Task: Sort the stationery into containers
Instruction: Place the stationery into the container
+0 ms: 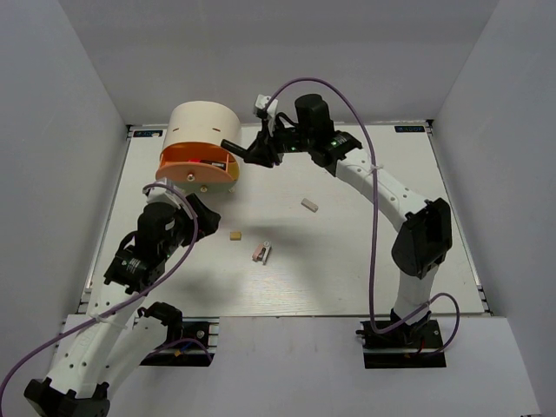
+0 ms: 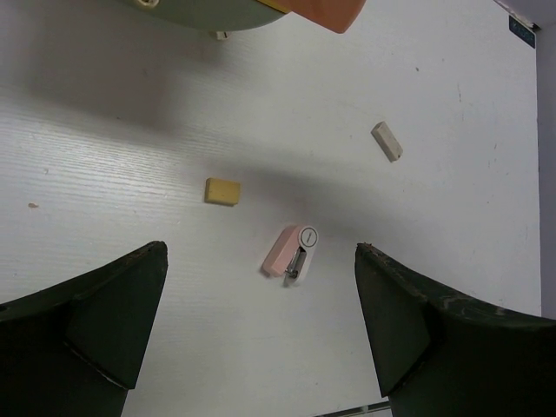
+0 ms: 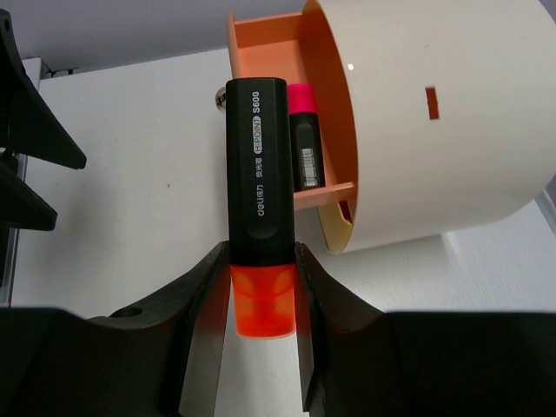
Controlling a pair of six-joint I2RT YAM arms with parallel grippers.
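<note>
Two tools logged. The right tool (image 3: 261, 261) pinches the orange-capped marker (image 3: 258, 165) just above its cap, with the black body pointing to 12 o'clock in the wrist view. The marker's far end overlaps the 9 o'clock corner of the open orange drawer (image 3: 269, 35); I cannot tell whether it is inside. The pink-capped marker (image 3: 304, 139) lies in that drawer, along the wall of the cream box (image 3: 434, 113). The edge of the yellow tier (image 3: 334, 230) shows beneath.

The left tool (image 2: 259, 278) is spread wide over the table (image 2: 130, 130), gripping nothing. The clip (image 2: 291, 252) lies well below its fingers and touches neither. The tan eraser (image 2: 222, 191) sits at 11 o'clock from the clip and the grey eraser (image 2: 387, 141) at 1 o'clock, each well apart. In the top view the box stands at the table's 11 o'clock, near the far edge. Bare table runs from the grey eraser to the 3 o'clock edge.
</note>
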